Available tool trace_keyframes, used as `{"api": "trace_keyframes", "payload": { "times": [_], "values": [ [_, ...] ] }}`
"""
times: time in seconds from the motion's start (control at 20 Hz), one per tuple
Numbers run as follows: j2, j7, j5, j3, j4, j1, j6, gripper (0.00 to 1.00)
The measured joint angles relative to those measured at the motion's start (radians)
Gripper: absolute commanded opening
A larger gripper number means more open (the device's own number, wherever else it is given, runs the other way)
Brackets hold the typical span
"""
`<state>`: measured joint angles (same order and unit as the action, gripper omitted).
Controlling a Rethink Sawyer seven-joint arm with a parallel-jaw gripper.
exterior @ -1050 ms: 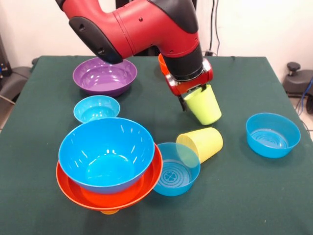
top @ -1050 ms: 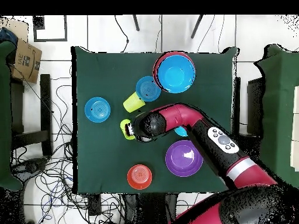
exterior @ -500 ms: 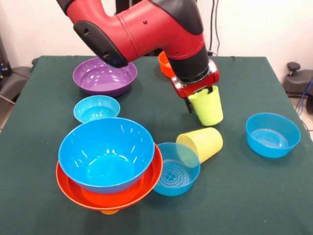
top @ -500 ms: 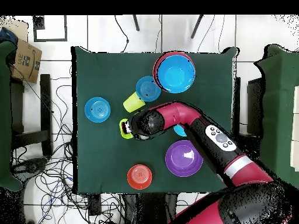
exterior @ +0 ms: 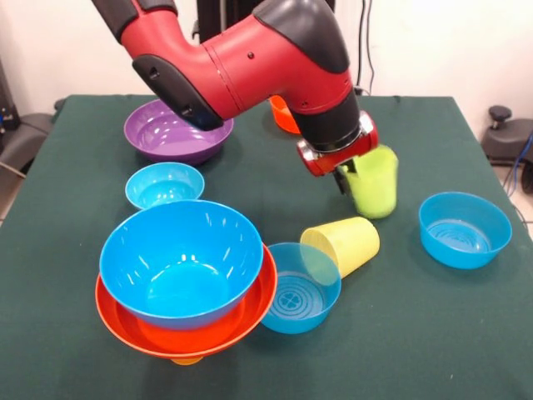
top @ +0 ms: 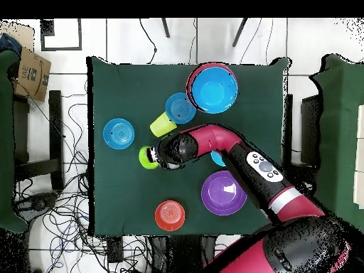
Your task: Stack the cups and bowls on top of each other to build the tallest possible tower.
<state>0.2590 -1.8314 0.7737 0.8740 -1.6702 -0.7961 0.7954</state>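
Gripper [exterior: 351,172] clamping the lime green cup [exterior: 372,182] upright on the table, well apart from the tower [exterior: 187,279].

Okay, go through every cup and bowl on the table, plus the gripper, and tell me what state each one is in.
Lime green plastic cup: gripped, upright.
Gripper: shut on the cup's rim.
Pale yellow ribbed cup: on its side.
Large blue bowl: nested in the large orange bowl.
Medium blue bowl: upright, beside the yellow cup.
Other medium blue bowl: upright.
Small blue bowl: upright.
Purple bowl: upright.
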Motion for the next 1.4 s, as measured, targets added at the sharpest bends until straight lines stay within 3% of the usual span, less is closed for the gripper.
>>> {"api": "trace_keyframes", "payload": {
  "times": [0.75, 1.05, 1.4],
  "values": [
    [0.003, 0.000, -0.004, 0.001, 0.038, 0.035, 0.017, 0.00],
    [0.039, 0.000, -0.027, 0.000, 0.038, 0.034, 0.107, 0.00],
    [0.121, 0.000, -0.106, 0.011, 0.038, 0.027, 0.301, 0.00]
  ]
}}
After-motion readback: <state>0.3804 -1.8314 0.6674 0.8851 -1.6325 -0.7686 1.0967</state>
